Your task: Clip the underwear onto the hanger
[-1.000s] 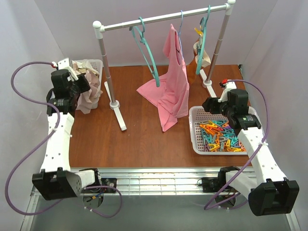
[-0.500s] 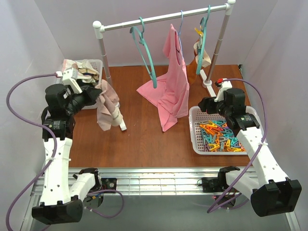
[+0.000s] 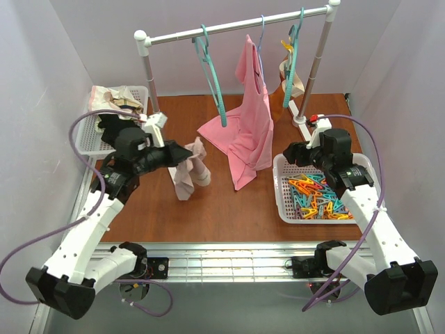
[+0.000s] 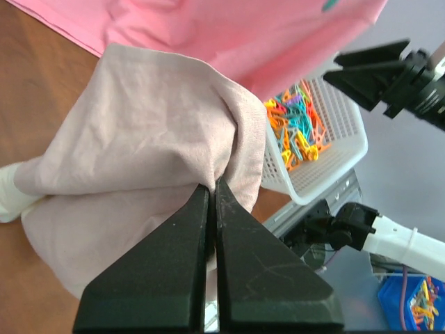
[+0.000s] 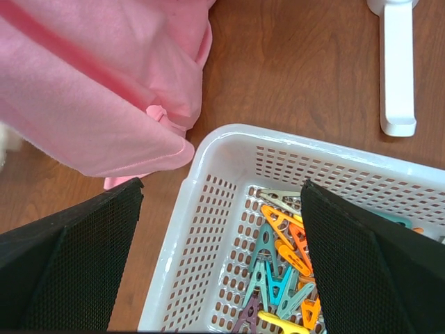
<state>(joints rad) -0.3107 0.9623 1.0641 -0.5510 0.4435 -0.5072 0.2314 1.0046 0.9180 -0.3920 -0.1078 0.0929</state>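
Nearest, by the right edge of the tabletop (image 3: 208, 209), sits a white slotted basket (image 3: 281, 182) heaped with coloured clothespins (image 3: 316, 198). The right gripper (image 5: 221, 186) hangs over the basket's far-left corner with its jaws spread wide and nothing between them; its wrist view shows the basket rim and a few pegs in the gap.

Further in, left of the tabletop's centre, the left gripper (image 4: 213, 188) is pinched fully closed on a fold of the underwear (image 4: 139, 132). The pale pink-beige fabric bunches at the fingertips and droops below them, with a cream strip showing at one end. From above, the garment hangs just beside the white foot (image 3: 172, 167) of the clothes rack; whether its lower edge touches the wood cannot be told.

Beyond it, the bright pink top (image 3: 247, 132) hangs from a thin blue hanger (image 3: 261, 42) at the middle of the rail (image 3: 229, 26), its hem spreading onto the tabletop. Just left of the top, the hanger (image 3: 213, 83), large and teal, hangs from the same rail, bare and well apart from the underwear. Toward the rail's right end, another teal hanger (image 3: 295, 56) carries a yellow clip (image 3: 286, 46) and a tan garment (image 3: 292, 82).

At the far-left corner, a second white basket (image 3: 89, 139) holds crumpled pale clothing (image 3: 118, 97).
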